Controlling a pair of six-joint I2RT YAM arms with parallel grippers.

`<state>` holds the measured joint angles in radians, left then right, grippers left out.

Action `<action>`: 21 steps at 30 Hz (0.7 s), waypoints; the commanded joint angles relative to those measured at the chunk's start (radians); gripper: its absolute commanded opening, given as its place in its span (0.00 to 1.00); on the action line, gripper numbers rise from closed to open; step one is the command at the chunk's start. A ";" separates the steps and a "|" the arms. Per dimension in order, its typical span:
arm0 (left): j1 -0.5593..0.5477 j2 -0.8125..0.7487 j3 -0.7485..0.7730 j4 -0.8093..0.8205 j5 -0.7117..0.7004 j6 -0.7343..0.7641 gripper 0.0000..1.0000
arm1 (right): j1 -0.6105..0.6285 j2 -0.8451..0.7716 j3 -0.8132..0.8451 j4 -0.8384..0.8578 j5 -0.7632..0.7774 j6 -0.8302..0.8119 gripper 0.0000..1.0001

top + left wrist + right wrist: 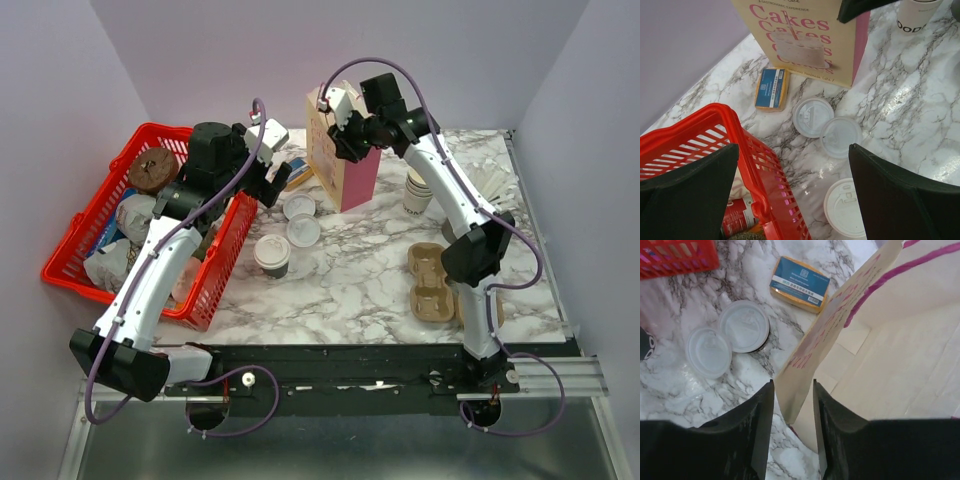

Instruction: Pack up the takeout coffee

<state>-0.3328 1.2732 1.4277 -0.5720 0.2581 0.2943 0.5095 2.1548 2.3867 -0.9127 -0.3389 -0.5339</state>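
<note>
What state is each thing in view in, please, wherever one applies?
takeout coffee: upright, lidded
Cakes paper bag: upright, top open
two loose lids: lying flat, unattached
cup carrier: empty
red basket: partly filled
left hand: open, empty
right hand: straddling the bag's rim, grip unclear

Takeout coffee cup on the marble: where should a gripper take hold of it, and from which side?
Grip the takeout coffee cup on its paper wall just under the white lid, jaws level. It stands upright, so a side hold is probably steadiest. Come from its near right side: the red basket crowds its left and two loose lids lie behind it.
</note>
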 commanded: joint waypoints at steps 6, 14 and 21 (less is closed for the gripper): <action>0.011 -0.018 -0.009 0.009 0.024 -0.034 0.99 | -0.003 -0.062 -0.037 0.025 0.106 0.023 0.00; 0.015 -0.011 0.002 0.029 0.026 -0.024 0.99 | 0.000 -0.294 -0.200 0.023 -0.001 -0.030 0.00; 0.023 0.014 0.042 0.044 -0.002 -0.008 0.99 | 0.018 -0.576 -0.536 0.021 -0.143 -0.191 0.01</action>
<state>-0.3195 1.2758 1.4265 -0.5549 0.2653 0.2798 0.5117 1.6993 1.9896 -0.8898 -0.3737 -0.6041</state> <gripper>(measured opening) 0.987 0.011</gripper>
